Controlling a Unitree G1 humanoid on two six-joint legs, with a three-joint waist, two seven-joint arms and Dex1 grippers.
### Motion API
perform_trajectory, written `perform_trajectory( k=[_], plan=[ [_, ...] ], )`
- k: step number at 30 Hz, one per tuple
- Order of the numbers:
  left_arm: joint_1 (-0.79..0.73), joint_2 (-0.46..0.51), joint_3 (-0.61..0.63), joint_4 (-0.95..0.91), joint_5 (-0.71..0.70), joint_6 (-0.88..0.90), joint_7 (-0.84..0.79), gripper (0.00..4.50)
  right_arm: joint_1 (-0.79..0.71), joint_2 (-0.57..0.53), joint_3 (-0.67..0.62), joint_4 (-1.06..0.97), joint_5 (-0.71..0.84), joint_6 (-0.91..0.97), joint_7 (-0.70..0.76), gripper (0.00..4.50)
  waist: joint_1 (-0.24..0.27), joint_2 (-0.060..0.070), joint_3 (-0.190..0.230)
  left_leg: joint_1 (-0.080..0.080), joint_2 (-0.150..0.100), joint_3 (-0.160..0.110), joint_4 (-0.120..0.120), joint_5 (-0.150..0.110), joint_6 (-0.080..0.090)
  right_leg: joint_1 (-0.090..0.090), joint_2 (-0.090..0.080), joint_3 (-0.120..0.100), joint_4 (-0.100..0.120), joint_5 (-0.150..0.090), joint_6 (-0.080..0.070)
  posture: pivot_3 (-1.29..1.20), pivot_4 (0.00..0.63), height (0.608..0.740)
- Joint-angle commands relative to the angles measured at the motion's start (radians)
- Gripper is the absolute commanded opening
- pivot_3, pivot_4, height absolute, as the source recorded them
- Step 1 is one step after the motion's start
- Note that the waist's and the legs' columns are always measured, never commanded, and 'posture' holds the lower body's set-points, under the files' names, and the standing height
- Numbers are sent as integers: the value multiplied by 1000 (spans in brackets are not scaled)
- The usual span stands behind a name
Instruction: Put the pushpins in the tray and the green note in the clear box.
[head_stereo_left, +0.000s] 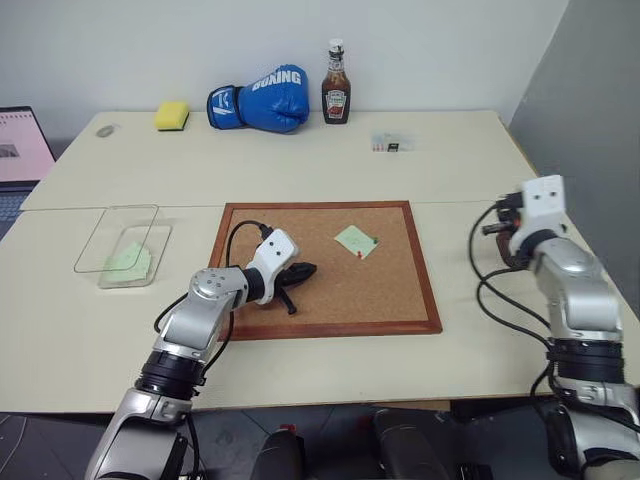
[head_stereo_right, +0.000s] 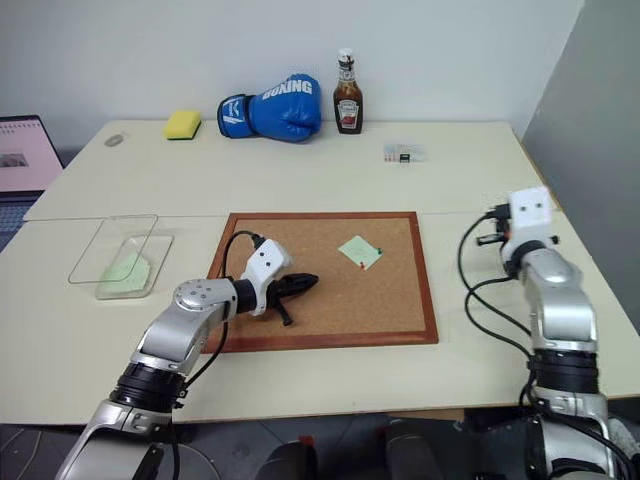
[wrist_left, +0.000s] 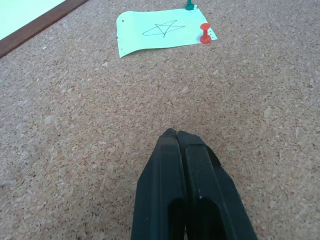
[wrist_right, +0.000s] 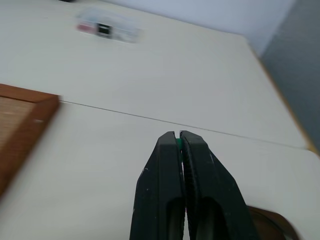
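Corkboard and desk, two claws pressed together.
Left claw pressed together, empty, over corkboard. Right claw pinching a green pushpin above the desk, tray just beneath. Green note on corkboard, red pushpin and another green pin in it. Clear box holds a second green note.

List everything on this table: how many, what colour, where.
corkboard: one, brown, centre
green note: one, on corkboard
second green note: one, in clear box
pushpins: two, red and green, in pinned note
clear box: one, on left
sponge: one, yellow, far edge
boxing glove: one, blue, beside sponge
sauce bottle: one, far edge
small case: one, clear, far right
tray: one, brown, near right gripper
laptop: one, left edge
left gripper: shut, over corkboard
right gripper: shut on green bit
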Motion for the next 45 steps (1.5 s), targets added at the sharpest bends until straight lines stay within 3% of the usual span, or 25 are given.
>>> perform_trajectory(
  k=[1, 7, 21, 30, 40, 45],
  plan=[
    [12, 1, -34, 23, 12, 12, -25, 0, 15, -27, -75, -1, 39, 17, -5, 68, 0, 0, 0, 0, 0, 0, 0, 0, 0, 0, 0, 0, 0, 0, 0, 0, 150, 740],
    [1, -4, -39, 37, 14, 6, -27, 0, 3, -22, -115, 110, 74, -5, -5, 68, 1, 0, 0, 0, 0, 1, 1, 0, 0, 1, 0, 1, 0, 0, 0, 0, 150, 740],
    [25, 0, -25, 8, 12, 16, -16, 0, -91, -19, -79, 440, 79, -197, 8, 68, 1, 0, 0, 0, 0, 1, 0, 0, 0, 1, 0, 1, -1, 0, 0, 0, 150, 740],
    [22, 4, -21, 6, 12, 19, -13, 0, -88, -7, -60, 476, 85, -218, 14, 68, 1, 0, 0, 0, 0, 1, 0, 0, 0, 1, 0, 1, -1, 0, 0, 0, 150, 740],
    [13, 3, -22, 15, 14, 13, -15, 0, -72, -29, -75, 432, 92, -220, 9, 2154, 1, 0, 0, 0, 0, 1, 0, 0, 0, 1, 0, 1, -1, 0, 0, 0, 150, 740],
    [9, 1, -23, 17, 15, 12, -14, 0, -67, -39, -90, 354, 105, -219, 6, 2991, 1, 0, 0, 0, 0, 1, 0, 0, 0, 1, 0, 1, -1, 0, 0, 0, 150, 740]
  ],
)
